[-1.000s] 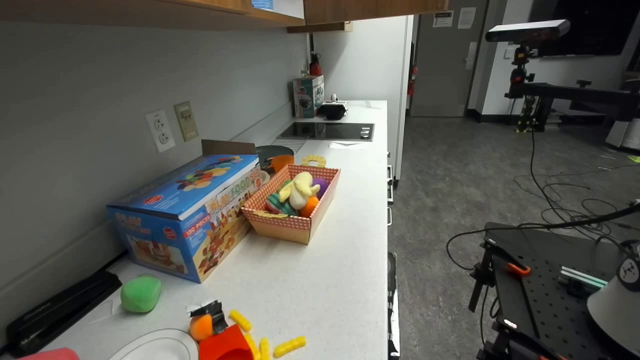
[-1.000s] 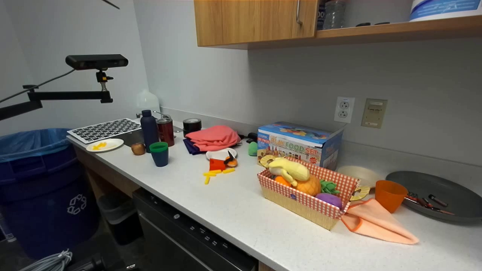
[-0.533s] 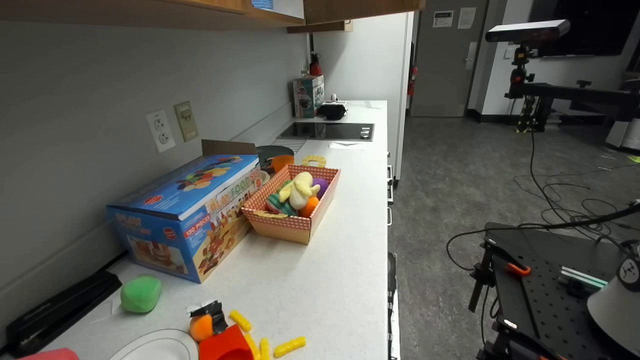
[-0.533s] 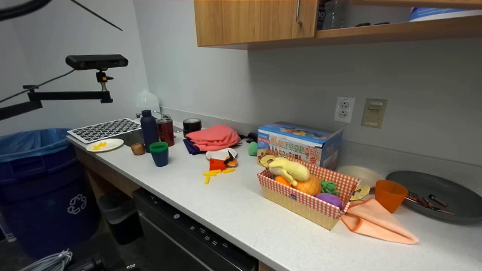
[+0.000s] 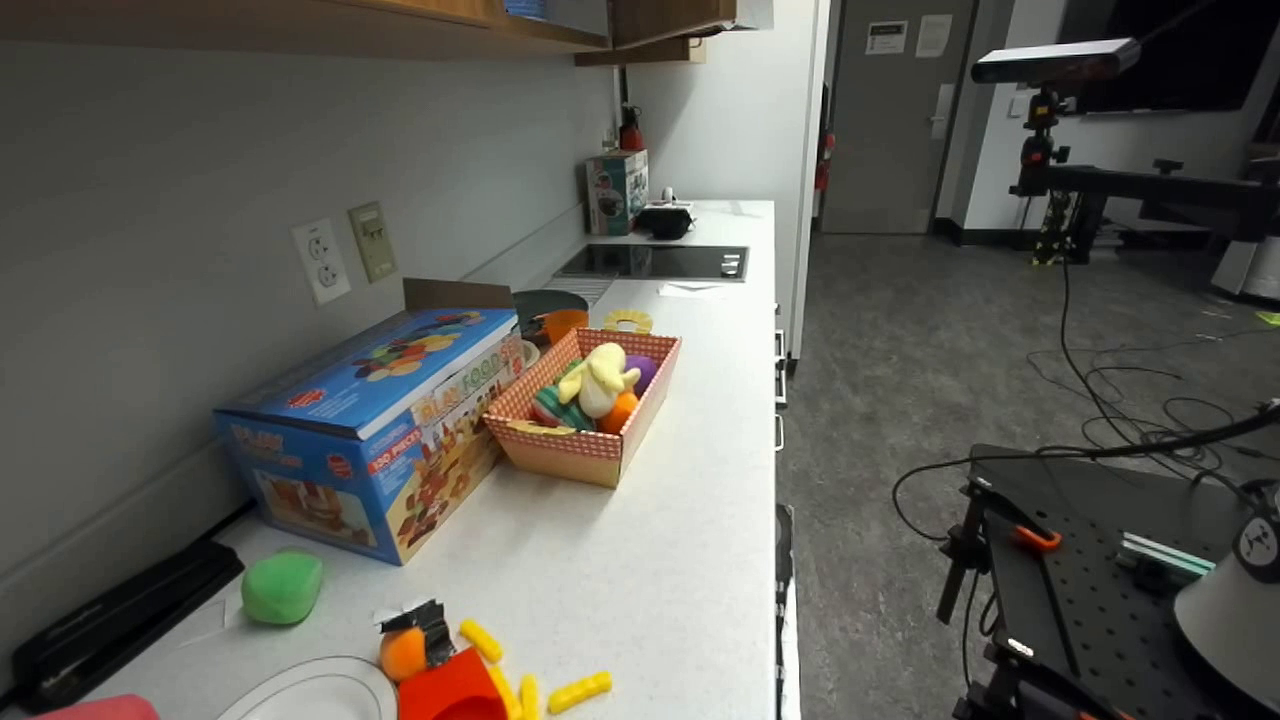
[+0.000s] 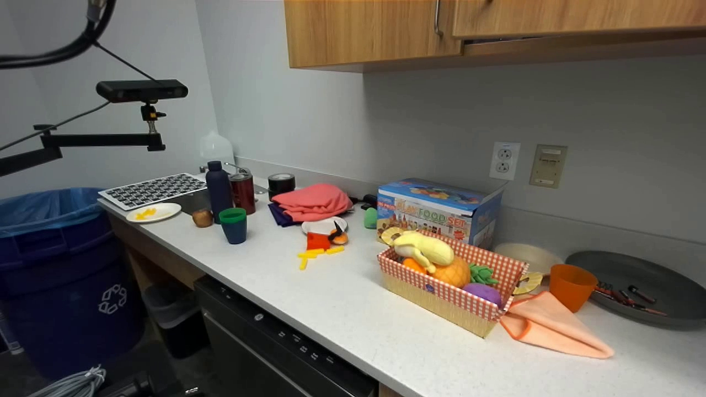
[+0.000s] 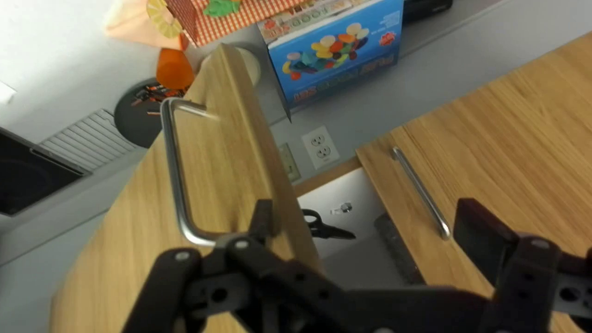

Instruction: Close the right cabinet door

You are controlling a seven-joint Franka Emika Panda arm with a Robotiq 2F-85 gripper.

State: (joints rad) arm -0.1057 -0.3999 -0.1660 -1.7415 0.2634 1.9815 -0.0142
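Observation:
The right cabinet door [image 7: 138, 208], tan wood with a silver bar handle [image 7: 173, 171], stands partly open in the wrist view. Its panel shows at the top edge of both exterior views [image 5: 660, 22] [image 6: 584, 16]. My gripper [image 7: 370, 222] is open, with nothing between its fingers. The left finger is at the door's front face, beside its free edge and the lower end of the handle; I cannot tell if it touches. The right finger is in front of the left cabinet door [image 7: 499, 125]. The gripper's fingers cannot be made out in the exterior views.
The left door's handle [image 7: 421, 192] is close to the right finger. Black scissors [image 7: 328, 229] lie inside the cabinet. Below, the counter [image 6: 342, 298] holds a play food box [image 6: 436, 212], a checkered basket [image 6: 441, 298], an orange cup [image 6: 572, 286] and a dark pan [image 6: 656, 286].
The right door has swung toward the cabinet. Its panel now reaches less far out and covers most of the shelf opening. An arm cable has come further into view at upper left.

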